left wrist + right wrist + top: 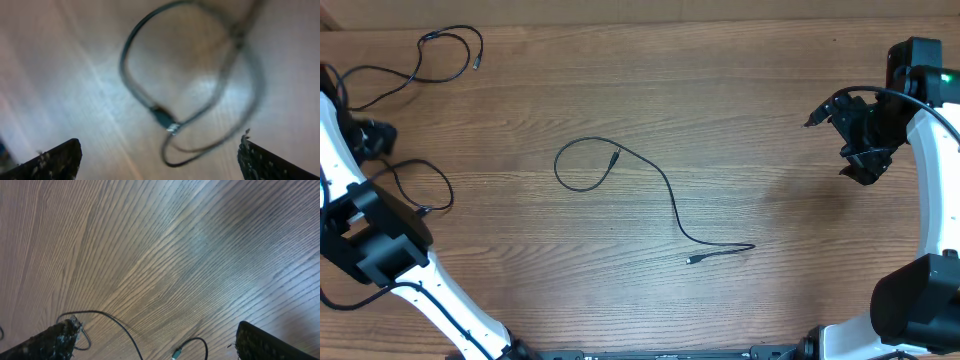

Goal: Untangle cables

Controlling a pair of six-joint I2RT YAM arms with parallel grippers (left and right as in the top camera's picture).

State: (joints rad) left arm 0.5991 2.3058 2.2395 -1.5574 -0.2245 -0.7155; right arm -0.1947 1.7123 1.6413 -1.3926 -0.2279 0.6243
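Three thin black cables lie apart on the wooden table. One cable (665,190) runs across the middle, with a loop at its left and a plug at its lower right. A second cable (450,55) is looped at the far left corner. A third cable (432,180) loops beside my left arm. My left gripper (368,135) is open and moves above a blurred cable loop with a plug (162,117), its fingers (159,145) wide apart and empty. My right gripper (865,160) is open and empty at the right side. The right wrist view (155,327) shows the middle cable (120,330).
The table's far edge (640,12) runs along the top. My arm bases stand along the near edge, left (380,250) and right (910,305) of the middle. Bare wood lies between the middle cable and the right gripper.
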